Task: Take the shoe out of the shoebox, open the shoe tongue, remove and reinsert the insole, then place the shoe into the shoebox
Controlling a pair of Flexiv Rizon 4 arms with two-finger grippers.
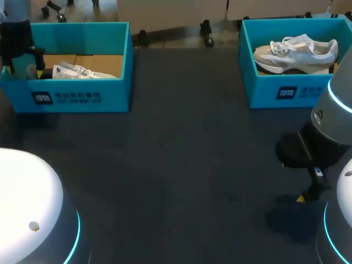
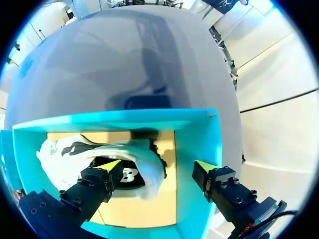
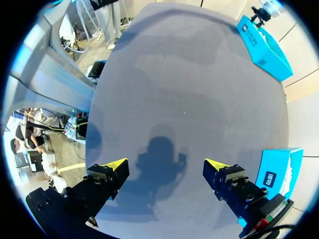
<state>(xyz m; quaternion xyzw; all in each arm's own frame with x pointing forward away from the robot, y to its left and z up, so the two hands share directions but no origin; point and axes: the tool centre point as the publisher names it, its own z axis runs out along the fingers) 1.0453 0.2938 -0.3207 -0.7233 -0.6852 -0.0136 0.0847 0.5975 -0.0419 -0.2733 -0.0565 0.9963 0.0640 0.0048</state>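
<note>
Partly wall-hidden shoe in shoebox, L tool spread above

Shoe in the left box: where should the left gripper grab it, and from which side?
Probably the rim of the dark opening, from straight above: the shoe lies low inside the box, whose walls block side approaches, and the opening faces up. The open left gripper has one finger over a wall, so shift inward first.
</note>
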